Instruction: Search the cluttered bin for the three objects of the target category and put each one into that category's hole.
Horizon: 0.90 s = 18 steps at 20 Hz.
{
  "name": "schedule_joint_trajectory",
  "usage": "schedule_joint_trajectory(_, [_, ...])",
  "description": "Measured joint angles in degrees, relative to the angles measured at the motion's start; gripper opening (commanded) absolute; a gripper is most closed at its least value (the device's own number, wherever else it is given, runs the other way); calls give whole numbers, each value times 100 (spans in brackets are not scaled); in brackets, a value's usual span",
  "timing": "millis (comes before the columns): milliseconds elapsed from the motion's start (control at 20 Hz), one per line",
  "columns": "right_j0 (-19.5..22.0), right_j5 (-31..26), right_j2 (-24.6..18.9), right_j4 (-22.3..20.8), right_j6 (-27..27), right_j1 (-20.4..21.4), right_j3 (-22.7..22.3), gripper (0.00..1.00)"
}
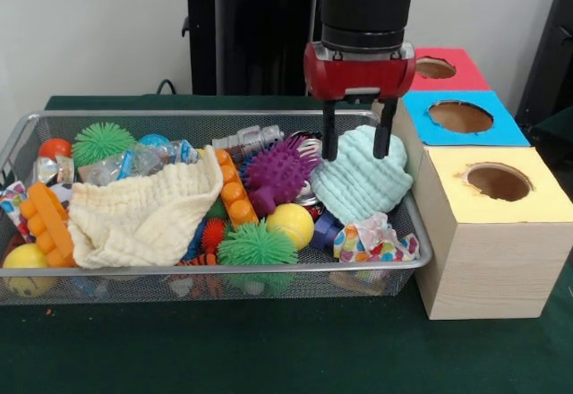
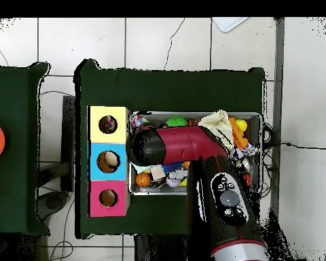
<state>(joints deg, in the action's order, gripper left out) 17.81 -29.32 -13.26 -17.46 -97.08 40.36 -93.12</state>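
The wire-mesh bin (image 1: 269, 271) is full of toys; it also shows in the overhead view (image 2: 262, 146). One dotted white cloth piece (image 1: 376, 240) lies in its front right corner, beside the yellow-topped box. A colour-printed scrap (image 1: 11, 204) shows at the bin's far left; I cannot tell what it is. The round hole (image 1: 498, 182) in the yellow top is open, and in the overhead view (image 2: 108, 124) something multicoloured shows inside it. My gripper (image 1: 356, 155) is open and empty, with its fingers down over the top of the mint knit cloth (image 1: 358, 188).
A cream knit cloth (image 1: 143, 215), a purple spiky ball (image 1: 277, 172), a green spiky ball (image 1: 257, 244), a yellow ball (image 1: 290, 224) and orange bricks (image 1: 233, 188) lie in the bin. The blue-topped box (image 1: 461, 116) and the red-topped box (image 1: 436, 67) stand behind the yellow one.
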Motion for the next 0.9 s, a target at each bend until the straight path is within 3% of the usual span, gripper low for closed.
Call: schedule_joint_trajectory(900, [-203, 370, -2, -110, 0, -666, 114, 100])
